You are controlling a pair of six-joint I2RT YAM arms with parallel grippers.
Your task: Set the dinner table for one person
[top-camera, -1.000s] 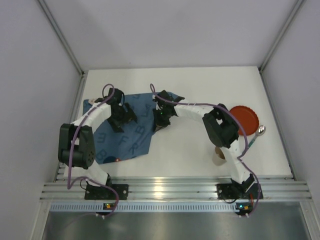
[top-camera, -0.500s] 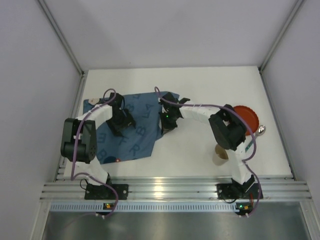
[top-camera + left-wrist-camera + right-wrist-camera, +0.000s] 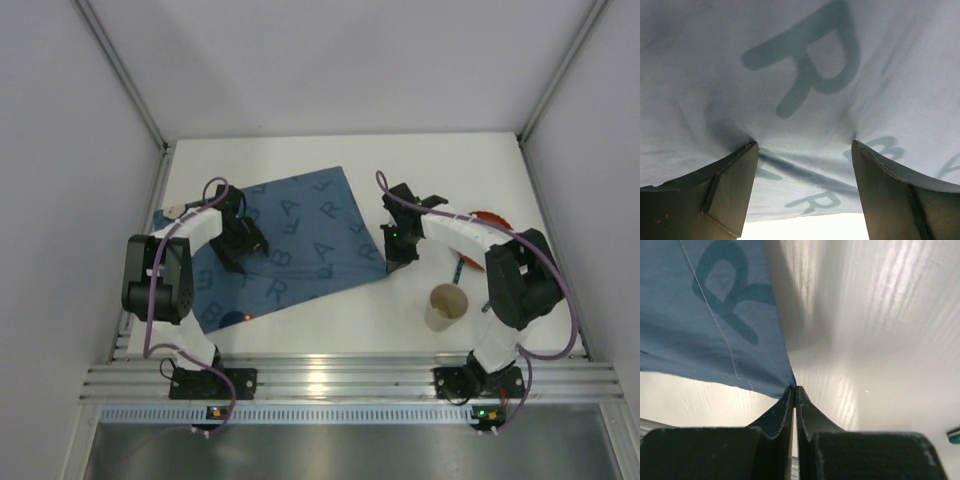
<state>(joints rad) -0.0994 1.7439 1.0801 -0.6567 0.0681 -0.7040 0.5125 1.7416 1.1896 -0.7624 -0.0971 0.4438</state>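
Note:
The blue letter-printed placemat (image 3: pixel 300 230) lies spread on the white dinner table (image 3: pixel 330 310), left of centre. My right gripper (image 3: pixel 390 256) is shut on the cloth's near right corner, just above the tabletop. In the right wrist view the closed gripper (image 3: pixel 794 386) pinches that tip of the placemat (image 3: pixel 700 330) over the table (image 3: pixel 880 340). My left gripper (image 3: pixel 240 245) stands open on the cloth's left part. In the left wrist view both fingertips (image 3: pixel 751 150) press into the placemat (image 3: pixel 805 75), with wrinkles between them.
A brown paper cup (image 3: pixel 447 305) stands near the front right. A red plate (image 3: pixel 492 218) shows partly behind the right arm. A teal handle (image 3: pixel 457 268) lies beside that arm. The ribbed aluminium rail (image 3: pixel 340 380) runs along the near edge.
My right gripper has pulled the placemat's corner to the right, and the folded cloth has opened out flat. The right arm swung right and uncovered the cup. The left gripper stayed on the cloth.

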